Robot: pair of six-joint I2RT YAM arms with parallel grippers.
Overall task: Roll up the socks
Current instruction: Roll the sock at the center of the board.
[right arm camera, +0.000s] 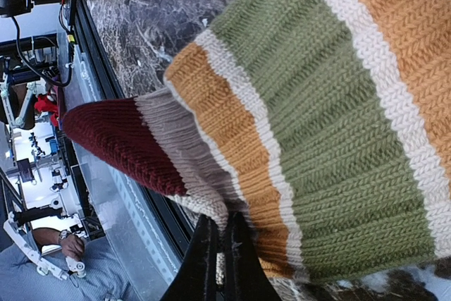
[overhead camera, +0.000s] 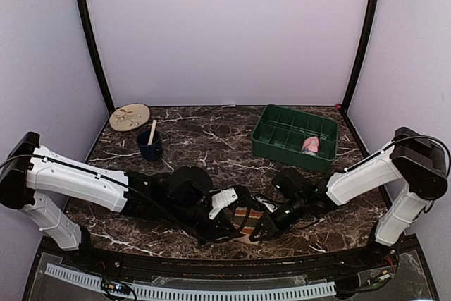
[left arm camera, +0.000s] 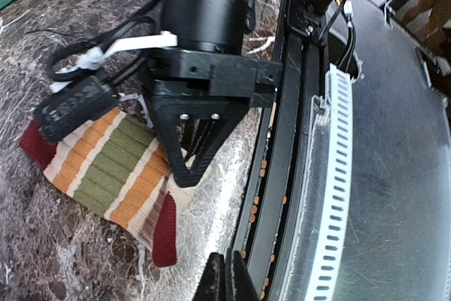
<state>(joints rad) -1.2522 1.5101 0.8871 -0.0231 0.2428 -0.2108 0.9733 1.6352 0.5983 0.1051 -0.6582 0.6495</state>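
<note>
A striped sock (overhead camera: 246, 220) with green, orange, cream and dark red bands lies flat near the table's front edge. It also shows in the left wrist view (left arm camera: 106, 167) and fills the right wrist view (right arm camera: 317, 103). My right gripper (right arm camera: 220, 248) is shut on the sock's cream and grey edge beside the dark red end; it also shows in the top view (overhead camera: 263, 228) and the left wrist view (left arm camera: 192, 167). My left gripper (left arm camera: 225, 281) is shut and empty. It sits just left of the sock (overhead camera: 227, 230), over bare marble by the front rail.
A green divided tray (overhead camera: 278, 139) at the back right holds a pink and white item (overhead camera: 310, 146). A dark blue cup (overhead camera: 149, 146) with a wooden stick and a patterned plate (overhead camera: 130, 116) stand at the back left. The black front rail (left arm camera: 282, 174) runs beside both grippers.
</note>
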